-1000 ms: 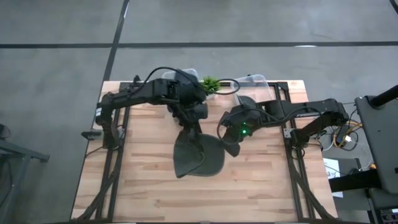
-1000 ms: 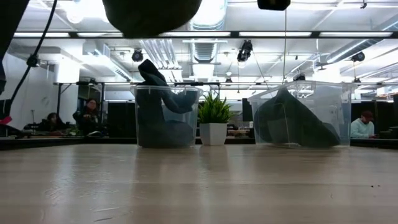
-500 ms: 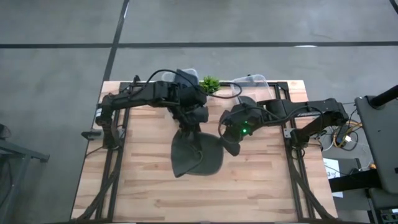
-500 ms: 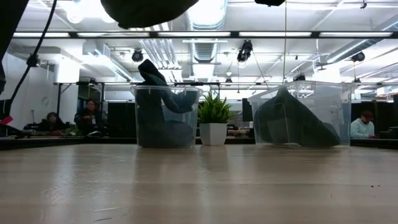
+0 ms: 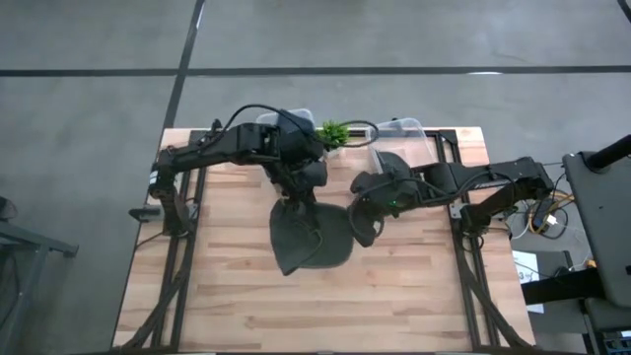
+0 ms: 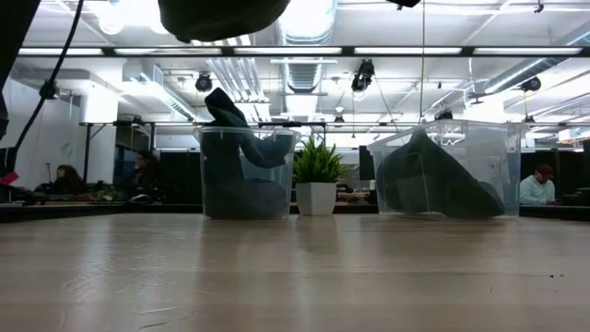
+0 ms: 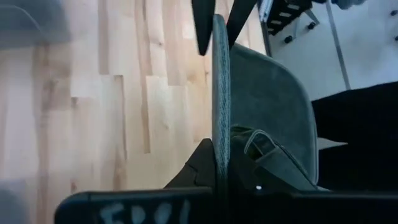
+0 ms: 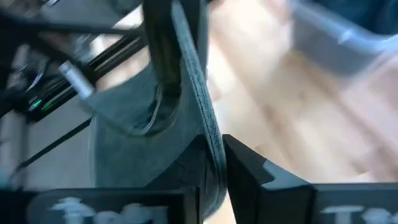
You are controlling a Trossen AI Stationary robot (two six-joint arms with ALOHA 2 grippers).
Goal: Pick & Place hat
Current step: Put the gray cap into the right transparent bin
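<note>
A dark grey hat (image 5: 315, 242) hangs high over the middle of the wooden table (image 5: 237, 296). Only its underside (image 6: 221, 17) shows at the top of the low view. My left gripper (image 5: 296, 204) is shut on the hat's far-left side. My right gripper (image 5: 357, 227) is shut on its right side. Each wrist view shows the brim edge-on, running from that arm's own fingers to the other arm's fingers. My left gripper pinches the hat's brim edge (image 7: 220, 146) between its two fingers, coming from the far left and slanting down. The brim stands on edge in the hold, and the hat is lifted clear of the table. My right gripper pinches the brim edge (image 8: 208, 140) on the hat's opposite side, one finger (image 8: 242, 165) on each face. It reaches in from the table's right. The hat hangs between the two grippers, clear of the table.
Two clear bins stand at the far edge: the left bin (image 6: 247, 175) holds dark hats, and the right bin (image 6: 442, 171) holds one too. A small potted plant (image 6: 316, 180) stands between them. People sit in the room behind the table.
The hat has risen a little and shifted slightly toward the far edge, carried between both grippers.
</note>
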